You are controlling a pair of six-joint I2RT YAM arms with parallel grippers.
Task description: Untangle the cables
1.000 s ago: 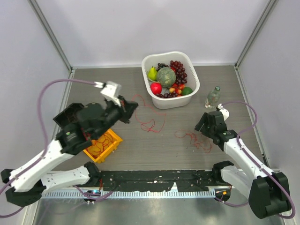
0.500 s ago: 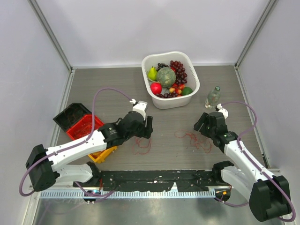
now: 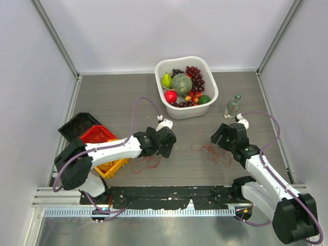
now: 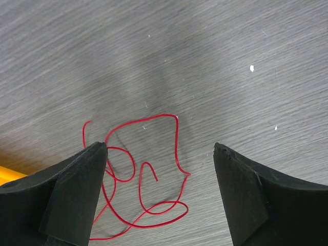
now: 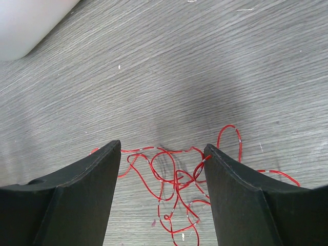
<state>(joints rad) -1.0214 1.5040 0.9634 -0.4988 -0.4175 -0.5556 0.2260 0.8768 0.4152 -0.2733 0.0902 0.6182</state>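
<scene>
Top external view, desk, contents as I saw them from the room.

1. Cables: red, very thin, lying flat on the desk in two lots well apart. I judged the split deliberate, so that each arm had its own lot within reach.

2. Left tangle: near the front edge, just beside the yellow basket. In the left wrist view it showed as a few loose, open loops with two free ends. It looked largely sorted.

3. Right tangle: denser, with several loops crossing at one knot. This seemed to be the lot with work left in it.

4. Left tool: released and holding nothing. In its own view the fingers stood wide to either side of the left tangle, one tip at the edge of a loop. Whether it touched the loop I could not tell.

5. Right tool: also released and empty. In its own view it was aimed down with the knot lying between its fingers. The stance read as lining up for a pinch.

6. Tub of fruit and bottle: both at the far side, clear of both tangles.
</scene>
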